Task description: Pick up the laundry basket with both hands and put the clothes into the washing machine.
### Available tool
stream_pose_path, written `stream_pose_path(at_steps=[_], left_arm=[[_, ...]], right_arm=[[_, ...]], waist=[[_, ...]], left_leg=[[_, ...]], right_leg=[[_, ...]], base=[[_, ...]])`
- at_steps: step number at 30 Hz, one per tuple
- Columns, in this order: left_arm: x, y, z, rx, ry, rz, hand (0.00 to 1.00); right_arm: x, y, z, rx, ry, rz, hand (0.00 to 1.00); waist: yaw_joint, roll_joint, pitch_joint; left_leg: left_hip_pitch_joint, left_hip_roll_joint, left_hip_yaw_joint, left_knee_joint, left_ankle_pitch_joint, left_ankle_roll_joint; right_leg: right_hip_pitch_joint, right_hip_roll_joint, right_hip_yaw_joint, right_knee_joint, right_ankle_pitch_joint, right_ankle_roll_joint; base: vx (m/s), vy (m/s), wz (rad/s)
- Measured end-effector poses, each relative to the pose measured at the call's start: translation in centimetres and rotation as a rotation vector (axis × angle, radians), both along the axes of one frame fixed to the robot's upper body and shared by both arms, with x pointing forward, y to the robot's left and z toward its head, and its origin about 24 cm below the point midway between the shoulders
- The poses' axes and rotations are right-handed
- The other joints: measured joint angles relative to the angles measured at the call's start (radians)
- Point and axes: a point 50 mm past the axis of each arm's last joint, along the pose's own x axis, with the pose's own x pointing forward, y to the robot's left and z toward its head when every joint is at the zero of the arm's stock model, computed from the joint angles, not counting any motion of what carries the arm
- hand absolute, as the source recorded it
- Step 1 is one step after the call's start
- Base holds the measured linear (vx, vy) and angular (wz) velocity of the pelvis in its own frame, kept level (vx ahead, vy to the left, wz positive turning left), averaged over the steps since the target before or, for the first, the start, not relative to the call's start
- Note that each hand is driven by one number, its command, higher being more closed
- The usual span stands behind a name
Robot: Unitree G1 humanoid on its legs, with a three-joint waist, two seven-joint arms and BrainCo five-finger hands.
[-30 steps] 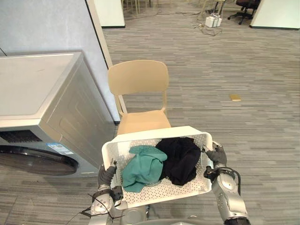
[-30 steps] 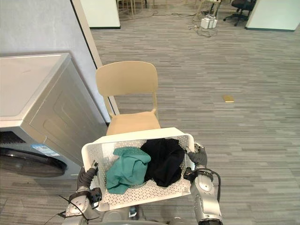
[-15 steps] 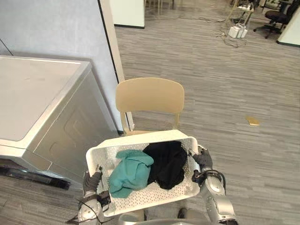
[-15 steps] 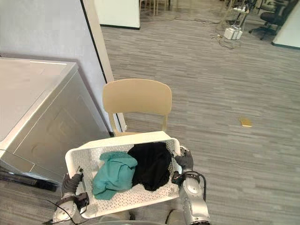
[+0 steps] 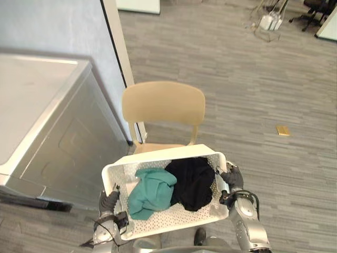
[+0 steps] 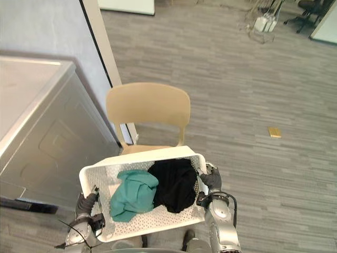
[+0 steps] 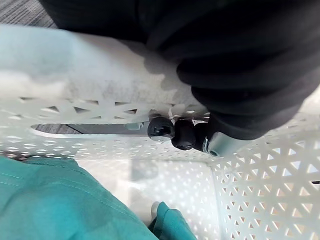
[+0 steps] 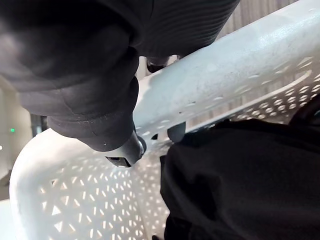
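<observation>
You've got the laundry basket [image 5: 158, 156] held low in the centre of the frame. Your left hand [image 5: 109, 201] is at its lower left with the fingers hooked through the handle slot. Your right hand [image 5: 233, 179] is wrapped round the right rim. A teal cloth [image 5: 152, 191] and a black cloth [image 5: 195, 179] sit inside. The washing machine [image 5: 47, 126] is at the left and a tan chair [image 5: 163, 104] is above the basket.

Both arms reach forward, apart. Left hand [image 5: 109, 202] and right hand [image 5: 233, 179] each curl round the basket [image 5: 158, 156] rim.
</observation>
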Motion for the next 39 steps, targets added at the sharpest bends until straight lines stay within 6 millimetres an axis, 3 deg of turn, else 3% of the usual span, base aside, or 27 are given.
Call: stream_pose_path(at_steps=[6,11,13,17,19,22,27,31,32,33,39], left_arm=[[7.0,0.7,4.0,0.052,-0.173,-0.044,1.0],[11.7,1.2,7.4,0.071,-0.267,-0.068,1.0],[13.9,1.0,10.3,0.056,-0.363,-0.08,1.0],[16.7,1.0,15.4,0.086,-0.506,-0.104,1.0],[17.5,1.1,17.6,0.098,-0.566,-0.11,1.0],[18.1,1.4,19.2,0.116,-0.6,-0.11,1.0],[18.7,2.0,20.2,0.119,-0.606,-0.103,1.0],[19.1,2.5,20.2,0.119,-0.592,-0.117,1.0],[19.3,2.7,20.3,0.121,-0.584,-0.124,0.0],[19.4,2.9,20.4,0.112,-0.582,-0.125,0.0],[20.5,4.3,21.5,0.115,-0.524,-0.077,0.0]], right_arm=[[6.1,0.3,4.0,0.017,-0.131,-0.027,1.0],[10.0,0.1,8.4,-0.013,-0.252,-0.018,1.0],[11.3,-0.1,11.5,-0.024,-0.352,-0.023,1.0],[12.6,-0.4,15.5,0.01,-0.48,-0.048,1.0],[12.9,-0.5,17.3,0.022,-0.537,-0.047,1.0],[13.2,-0.3,19.1,0.024,-0.591,-0.043,1.0],[13.8,0.2,20.7,-0.005,-0.617,-0.012,1.0],[14.0,0.4,20.6,-0.015,-0.604,0.008,1.0],[14.2,0.6,20.7,-0.02,-0.598,0.019,1.0],[14.3,0.6,20.7,-0.024,-0.592,0.022,0.0],[14.6,0.6,19.1,-0.063,-0.517,0.12,0.0]], waist=[[0.008,-0.009,0.163],[0.008,-0.006,0.186],[0.021,0.001,0.204],[0.024,0.003,0.221],[0.023,0.006,0.244],[0.026,0.006,0.265],[0.028,0.006,0.265],[0.03,0.006,0.265],[0.031,0.006,0.265],[0.032,0.005,0.265],[0.025,0.005,0.265]], left_leg=[[-0.204,-0.002,-0.025,0.07,0.039,-0.01],[-0.329,0.013,-0.05,0.1,0.065,-0.029],[-0.379,0.03,-0.053,0.123,0.067,-0.033],[-0.454,0.05,-0.064,0.149,0.076,-0.041],[-0.476,0.057,-0.067,0.157,0.076,-0.041],[-0.498,0.07,-0.067,0.168,0.075,-0.041],[-0.514,0.079,-0.06,0.172,0.077,-0.044],[-0.511,0.086,-0.045,0.172,0.077,-0.044],[-0.509,0.088,-0.044,0.172,0.077,-0.044],[-0.508,0.09,-0.044,0.171,0.078,-0.046],[-0.493,0.106,-0.042,0.161,0.079,-0.048]], right_leg=[[-0.196,-0.012,-0.011,0.084,0.018,-0.023],[-0.307,0.001,-0.029,0.098,0.042,-0.052],[-0.342,0.018,-0.03,0.091,0.06,-0.063],[-0.399,0.037,-0.039,0.083,0.082,-0.079],[-0.413,0.044,-0.044,0.083,0.085,-0.082],[-0.426,0.054,-0.05,0.082,0.087,-0.084],[-0.445,0.059,-0.05,0.082,0.088,-0.086],[-0.444,0.063,-0.044,0.082,0.088,-0.087],[-0.444,0.065,-0.043,0.082,0.089,-0.088],[-0.443,0.067,-0.043,0.082,0.089,-0.089],[-0.425,0.076,-0.049,0.075,0.09,-0.09]], base=[[-0.2,-0.053,0.11],[-0.11,-0.074,0.04],[-0.1,-0.067,-0.12],[-0.07,-0.057,-0.04],[-0.05,-0.053,-0.01],[-0.02,-0.041,-0.01],[0.02,-0.032,-0.03],[0.01,-0.02,-0.06],[-0.01,-0.032,-0.04],[-0.02,-0.043,-0.03],[0.0,-0.039,-0.01]])
